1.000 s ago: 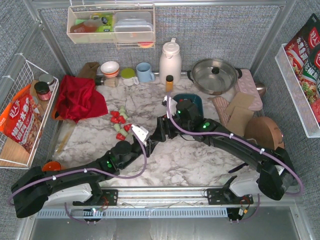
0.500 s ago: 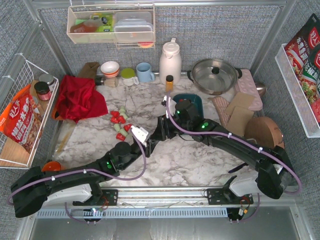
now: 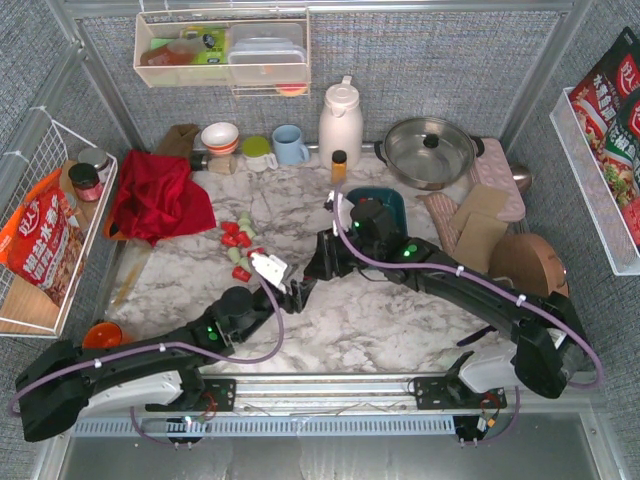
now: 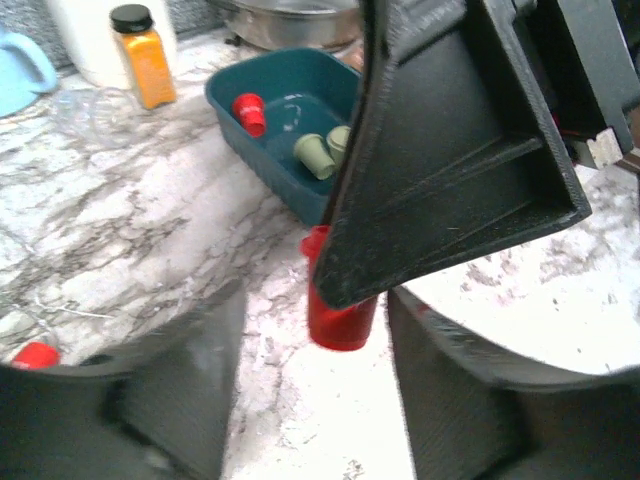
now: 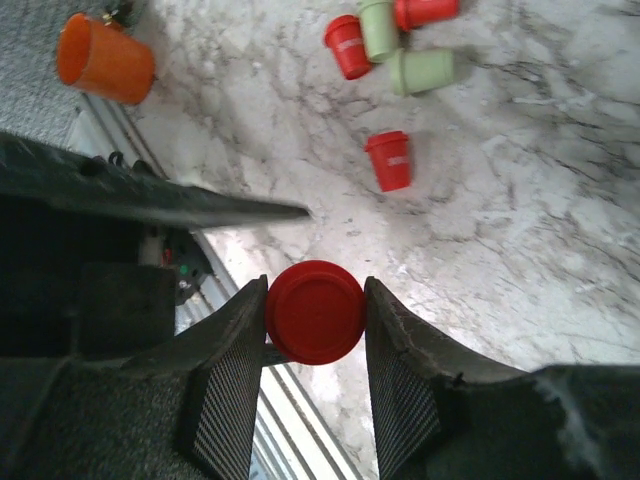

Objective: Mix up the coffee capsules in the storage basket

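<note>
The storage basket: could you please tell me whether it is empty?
Not empty: the left wrist view shows a red capsule and two green capsules inside the storage basket.

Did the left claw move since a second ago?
Yes. The left claw rose slightly.

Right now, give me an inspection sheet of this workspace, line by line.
Surface: marble table, no spill seen.
Job's things: storage basket holds at least one red and two green capsules; loose capsules clustered left of centre; one red capsule between the grippers.
Clutter: red cloth, amber bottle, pot.
Grippers: right gripper shut on the red capsule; left gripper open around it.
Cables: purple cables run along both arms, no snag seen.
Surroundings: wire basket on left wall, shelf bin on rear wall.
</note>
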Available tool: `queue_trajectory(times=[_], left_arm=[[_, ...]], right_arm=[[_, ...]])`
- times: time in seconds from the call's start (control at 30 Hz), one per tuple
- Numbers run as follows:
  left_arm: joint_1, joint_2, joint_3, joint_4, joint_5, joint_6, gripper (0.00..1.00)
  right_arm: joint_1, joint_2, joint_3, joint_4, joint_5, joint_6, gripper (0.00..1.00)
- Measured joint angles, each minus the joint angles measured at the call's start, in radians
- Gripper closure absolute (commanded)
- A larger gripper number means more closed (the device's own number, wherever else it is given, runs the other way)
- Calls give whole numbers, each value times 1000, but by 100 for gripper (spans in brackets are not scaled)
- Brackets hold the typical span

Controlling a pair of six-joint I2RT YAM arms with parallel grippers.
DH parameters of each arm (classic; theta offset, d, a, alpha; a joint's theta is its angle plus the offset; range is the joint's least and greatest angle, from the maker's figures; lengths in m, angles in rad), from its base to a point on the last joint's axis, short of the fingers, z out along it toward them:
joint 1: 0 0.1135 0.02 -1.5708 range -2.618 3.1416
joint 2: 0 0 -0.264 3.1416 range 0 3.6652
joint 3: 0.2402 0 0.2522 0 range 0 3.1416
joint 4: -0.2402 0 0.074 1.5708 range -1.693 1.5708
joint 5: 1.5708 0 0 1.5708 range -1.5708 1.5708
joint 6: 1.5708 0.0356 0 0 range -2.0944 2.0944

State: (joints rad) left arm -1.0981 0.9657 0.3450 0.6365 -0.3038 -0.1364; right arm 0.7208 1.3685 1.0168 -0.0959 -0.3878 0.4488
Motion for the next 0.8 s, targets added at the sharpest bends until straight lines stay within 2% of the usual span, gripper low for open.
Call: queue_trajectory(times=[0.03, 0.07, 0.17, 0.33, 0.53, 0.67, 0.8], left_arm=[[0, -6, -2, 2, -14, -3, 5], [1, -13, -2, 2, -27, -4, 1], [1, -38, -3, -4, -71, -40, 1], [1, -80, -40, -37, -183, -113, 1], [3, -40, -71, -161, -363, -288, 1], [31, 38, -19, -304, -430, -441, 1], [93, 139, 34, -416, -405, -571, 1]], right_arm=[[-3, -4, 0, -10, 14, -1, 69], [-8, -8, 0, -21, 28, -4, 70], [-24, -30, 15, -69, 114, -54, 70], [-59, -87, 27, -120, 417, -211, 70], [-146, -86, -60, -53, 701, -340, 50], [-201, -11, -83, 5, 772, -380, 34], [-229, 67, -54, 21, 776, -397, 30]])
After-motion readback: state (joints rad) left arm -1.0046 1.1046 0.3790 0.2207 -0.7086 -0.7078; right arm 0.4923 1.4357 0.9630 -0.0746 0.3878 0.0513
